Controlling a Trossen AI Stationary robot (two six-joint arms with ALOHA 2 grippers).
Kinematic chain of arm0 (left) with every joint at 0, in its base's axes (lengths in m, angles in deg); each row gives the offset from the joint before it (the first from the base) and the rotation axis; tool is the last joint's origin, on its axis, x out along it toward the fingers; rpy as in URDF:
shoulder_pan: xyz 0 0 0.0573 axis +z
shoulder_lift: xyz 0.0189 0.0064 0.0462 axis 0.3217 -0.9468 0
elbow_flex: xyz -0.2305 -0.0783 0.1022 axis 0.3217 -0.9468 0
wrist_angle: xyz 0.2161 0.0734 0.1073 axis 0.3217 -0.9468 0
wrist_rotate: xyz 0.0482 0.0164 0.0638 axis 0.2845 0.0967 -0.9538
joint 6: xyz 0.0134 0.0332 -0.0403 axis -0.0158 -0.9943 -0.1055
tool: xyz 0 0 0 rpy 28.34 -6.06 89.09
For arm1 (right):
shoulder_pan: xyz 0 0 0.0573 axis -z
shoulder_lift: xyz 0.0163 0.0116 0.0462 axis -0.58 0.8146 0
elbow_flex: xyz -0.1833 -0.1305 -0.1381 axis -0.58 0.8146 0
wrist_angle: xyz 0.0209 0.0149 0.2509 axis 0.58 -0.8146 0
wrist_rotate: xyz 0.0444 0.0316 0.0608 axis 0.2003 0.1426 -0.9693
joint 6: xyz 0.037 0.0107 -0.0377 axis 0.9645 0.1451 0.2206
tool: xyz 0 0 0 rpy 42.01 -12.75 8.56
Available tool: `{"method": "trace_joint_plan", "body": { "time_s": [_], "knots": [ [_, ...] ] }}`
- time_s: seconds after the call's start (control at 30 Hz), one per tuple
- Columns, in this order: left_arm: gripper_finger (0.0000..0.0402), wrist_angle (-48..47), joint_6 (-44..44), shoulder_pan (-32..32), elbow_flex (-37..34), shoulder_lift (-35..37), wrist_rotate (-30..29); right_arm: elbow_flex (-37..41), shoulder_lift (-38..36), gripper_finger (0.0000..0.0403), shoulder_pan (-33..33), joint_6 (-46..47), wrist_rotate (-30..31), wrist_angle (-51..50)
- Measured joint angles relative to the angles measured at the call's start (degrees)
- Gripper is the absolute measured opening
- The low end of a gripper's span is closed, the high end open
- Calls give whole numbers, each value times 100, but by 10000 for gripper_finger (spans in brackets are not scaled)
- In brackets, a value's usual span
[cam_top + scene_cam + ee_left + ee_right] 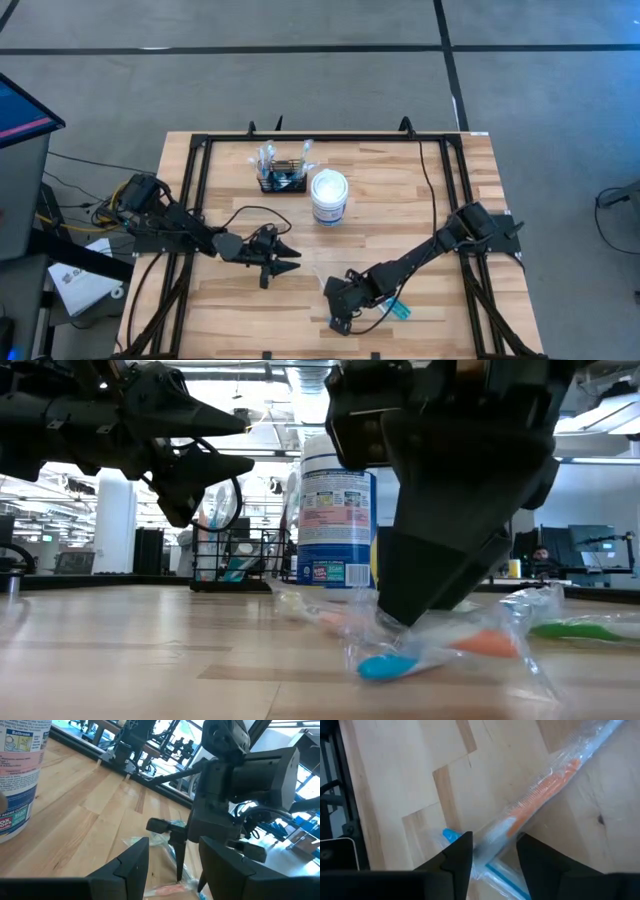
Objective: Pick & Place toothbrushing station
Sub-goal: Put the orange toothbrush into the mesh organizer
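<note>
The black wire-mesh toothbrushing station (283, 178) stands at the table's far middle with several wrapped brushes upright in it. It also shows in the low view (240, 560). A clear-wrapped orange toothbrush (545, 785) lies flat on the table near the front, with a blue one (385, 665) beside it. My right gripper (338, 318) points down over them, open, with one finger on each side of the orange brush's wrap (495, 845). My left gripper (290, 258) is open and empty, held above the table left of centre and facing the right arm. My right gripper comes from above, pointing down, its open fingers (460, 857) lying across the wrapped orange toothbrush near its handle end (492, 837). The fingertips reach the clear wrap (395, 622); I cannot tell whether they touch the brush itself. The brush lies flat on the table.
A round white lidded tub (329, 197) stands just right of the station. A green wrapped brush (580, 628) lies farther right on the table. A black frame (300, 138) runs along the table's far and side edges. Cables (245, 215) trail near the left arm.
</note>
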Motion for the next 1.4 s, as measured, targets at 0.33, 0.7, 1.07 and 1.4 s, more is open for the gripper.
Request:
{"method": "trace_joint_plan", "body": {
  "time_s": [0.33,0.7,1.07,1.4],
  "knots": [
    [169,-11,0,1,0,0,0,7,0,32,46,44,0,-137],
    [169,-20,-2,0,0,0,0,10,-1,14,81,-217,-12,-26],
    [169,-18,-144,1,0,0,0,20,-569,14,67,-614,504,-212],
    [169,75,-304,7,2,0,-32,20,-1036,14,-104,-815,1001,-550]
  ]
}}
